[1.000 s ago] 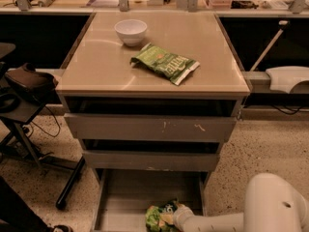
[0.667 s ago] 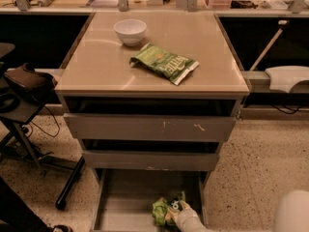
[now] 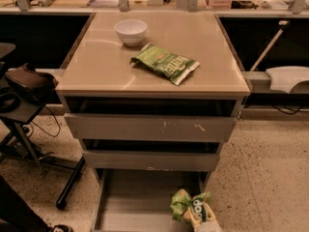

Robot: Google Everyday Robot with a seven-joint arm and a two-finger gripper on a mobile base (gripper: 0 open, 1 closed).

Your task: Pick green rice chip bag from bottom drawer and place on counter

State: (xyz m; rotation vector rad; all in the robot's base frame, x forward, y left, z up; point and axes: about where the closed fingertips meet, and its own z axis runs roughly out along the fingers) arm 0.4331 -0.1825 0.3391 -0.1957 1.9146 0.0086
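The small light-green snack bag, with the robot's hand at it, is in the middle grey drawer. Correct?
No. The camera view shows the small light-green snack bag above the open bottom grey drawer, not the middle one; the hand is at it.

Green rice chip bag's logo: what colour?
Dark green with white letters; the tool grips the green rice chip bag over the bottom drawer. Camera view.

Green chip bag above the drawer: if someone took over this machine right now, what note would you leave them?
The gripper is at the picture's bottom edge, over the right front of the open bottom drawer, shut on the green rice chip bag.
The bag is crumpled in the grip, not yet on the counter.
The counter holds a white bowl and a longer green bag.
Done: grasp. Left: carry up, set on counter, release.
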